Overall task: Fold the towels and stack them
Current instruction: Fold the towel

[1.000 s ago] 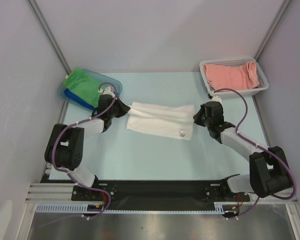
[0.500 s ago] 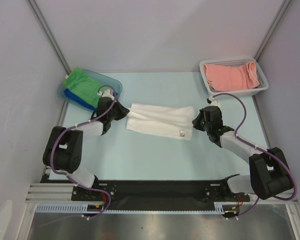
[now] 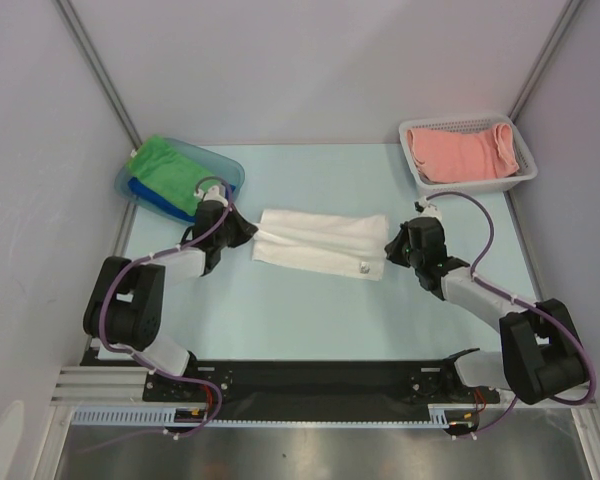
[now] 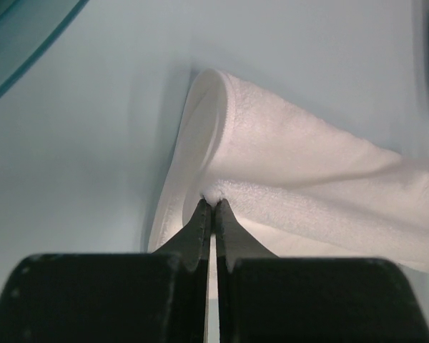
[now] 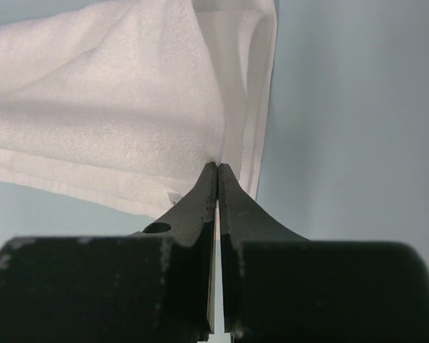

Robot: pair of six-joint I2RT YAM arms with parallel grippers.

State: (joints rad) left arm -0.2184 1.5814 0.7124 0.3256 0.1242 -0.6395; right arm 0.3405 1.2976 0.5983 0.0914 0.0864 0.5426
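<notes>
A white towel [image 3: 320, 243] lies in the middle of the table, stretched lengthwise between both arms and partly doubled over, with a small tag near its front right corner. My left gripper [image 3: 248, 233] is shut on the white towel's [image 4: 300, 179] left end, its fingertips [image 4: 213, 204] pinching a fold of cloth. At the right end of that white towel [image 5: 107, 128], my right gripper [image 3: 390, 243] is shut on the edge, pinching it at its tips [image 5: 218, 166]. A green towel [image 3: 165, 170] lies on a blue towel [image 3: 140, 190] at the back left. A salmon pink towel [image 3: 462, 152] fills the basket.
A blue plastic tray [image 3: 230, 170] at the back left holds the green and blue cloths. A white perforated basket [image 3: 525, 170] stands at the back right. Grey walls close in both sides, and the arm bases sit on a black rail at the near edge.
Both grippers have shifted slightly forward, carrying the towel's ends with them. The towel's upper layer has come a little further over the lower one.
</notes>
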